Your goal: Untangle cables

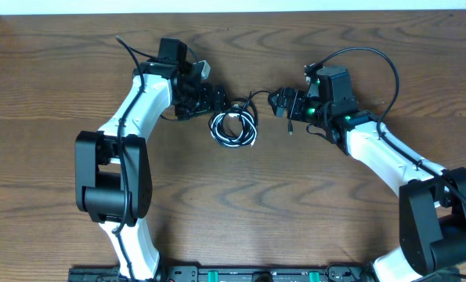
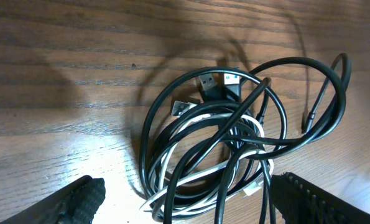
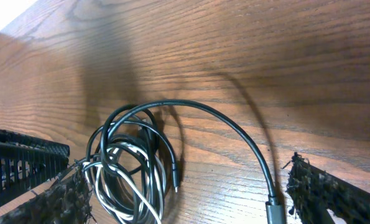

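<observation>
Currently the cables (image 1: 234,128) sit as one coiled bundle on the wooden bench (image 1: 233,211), mid-bench between the two arms. The bundle is several black cords plus one white cord (image 2: 188,122), all looped through each other and tangled.

The left tool (image 1: 217,100) is just beside the bundle's upper-left edge. Its fingers (image 2: 79,200) are wide apart with nothing clamped. In the left wrist view the coil lies on the bench beyond the gap. Plug ends sit at the top of the coil in that view: a black USB plug (image 2: 204,85), a second plug (image 2: 231,78) right next to it, and a silver-tipped plug (image 2: 183,107) lower left. One loose black loop (image 2: 324,93) swings out to the side of the coil.

The right tool (image 1: 281,103) is near the bundle's upper-right, its fingers (image 3: 324,190) also wide apart and gripping nothing. In the right wrist view a long black strand (image 3: 234,127) arcs from the coil across the bench to a plug end (image 3: 273,211) just beside one finger; can't tell if they touch.
</observation>
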You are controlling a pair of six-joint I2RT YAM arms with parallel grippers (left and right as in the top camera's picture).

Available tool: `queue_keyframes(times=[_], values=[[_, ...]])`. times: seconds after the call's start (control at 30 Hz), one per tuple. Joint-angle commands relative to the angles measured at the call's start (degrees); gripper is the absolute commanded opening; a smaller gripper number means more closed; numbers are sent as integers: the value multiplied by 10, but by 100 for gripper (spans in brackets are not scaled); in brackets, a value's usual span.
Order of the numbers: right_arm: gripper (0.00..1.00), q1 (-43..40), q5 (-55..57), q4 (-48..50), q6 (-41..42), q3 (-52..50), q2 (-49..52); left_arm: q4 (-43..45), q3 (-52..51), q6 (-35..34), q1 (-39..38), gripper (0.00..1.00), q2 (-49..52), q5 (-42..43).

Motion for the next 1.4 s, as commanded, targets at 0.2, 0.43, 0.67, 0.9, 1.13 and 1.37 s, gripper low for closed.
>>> queue_keyframes(times=[0.2,0.43,0.67,0.9,1.13,1.37], values=[[99,-1,-2,-2,-1,3,-7,-1,-1,0,0,92,1,7],[99,-1,-2,-2,-1,3,-7,-1,-1,0,0,92,1,7],[99,-1,-2,-2,-1,3,-7,-1,-1,0,0,92,1,-4],[99,-1,-2,-2,-1,3,-7,-1,-1,0,0,92,1,-8],[99,-1,-2,-2,-1,3,-7,-1,-1,0,0,92,1,-8],[99,-1,-2,-2,-1,3,-7,-1,-1,0,0,92,1,-8]])
